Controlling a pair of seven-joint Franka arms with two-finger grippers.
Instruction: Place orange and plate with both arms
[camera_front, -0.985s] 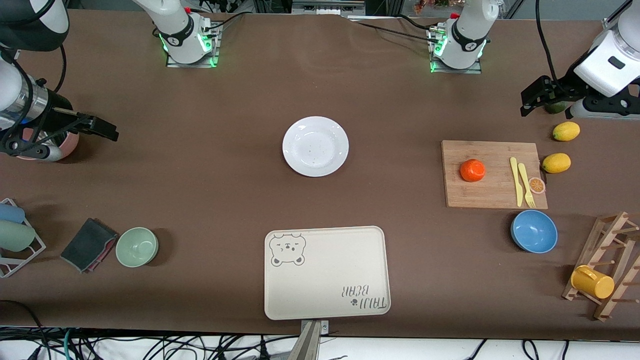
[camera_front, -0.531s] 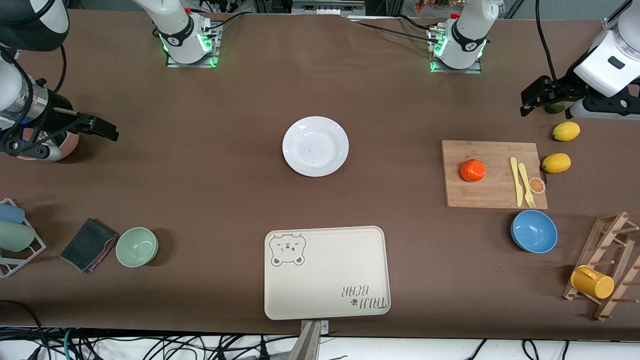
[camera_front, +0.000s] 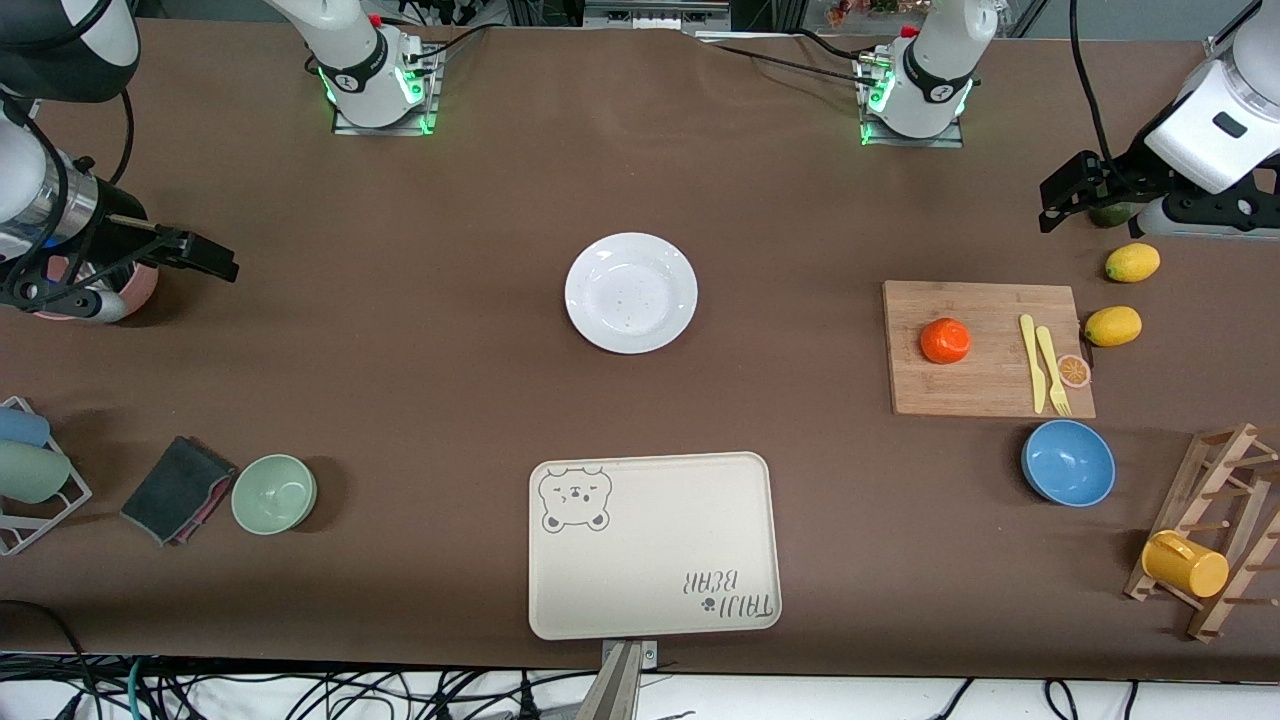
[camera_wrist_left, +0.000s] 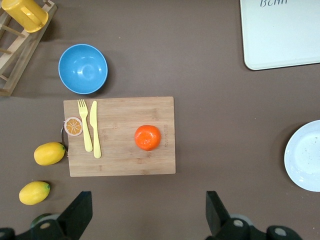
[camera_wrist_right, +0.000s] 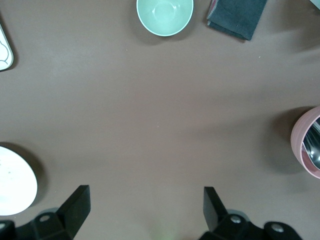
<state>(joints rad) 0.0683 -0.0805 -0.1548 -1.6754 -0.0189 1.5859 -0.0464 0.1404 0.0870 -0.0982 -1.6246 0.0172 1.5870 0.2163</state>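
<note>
The orange (camera_front: 945, 340) sits on a wooden cutting board (camera_front: 985, 390); it also shows in the left wrist view (camera_wrist_left: 148, 137). The white plate (camera_front: 631, 292) lies mid-table, and its edge shows in both wrist views (camera_wrist_left: 304, 157) (camera_wrist_right: 14, 181). My left gripper (camera_front: 1065, 198) is open and empty, up in the air at the left arm's end of the table (camera_wrist_left: 148, 212). My right gripper (camera_front: 205, 258) is open and empty, held up at the right arm's end (camera_wrist_right: 145, 205).
The cream bear tray (camera_front: 653, 545) lies near the front edge. A yellow knife and fork (camera_front: 1044, 364), an orange-slice disc (camera_front: 1074, 370), two lemons (camera_front: 1113, 326), a blue bowl (camera_front: 1068, 462), a mug rack (camera_front: 1205, 540), a green bowl (camera_front: 274, 493), a dark cloth (camera_front: 178, 488) and a pink bowl (camera_wrist_right: 307, 142) are about.
Nothing has visibly changed.
</note>
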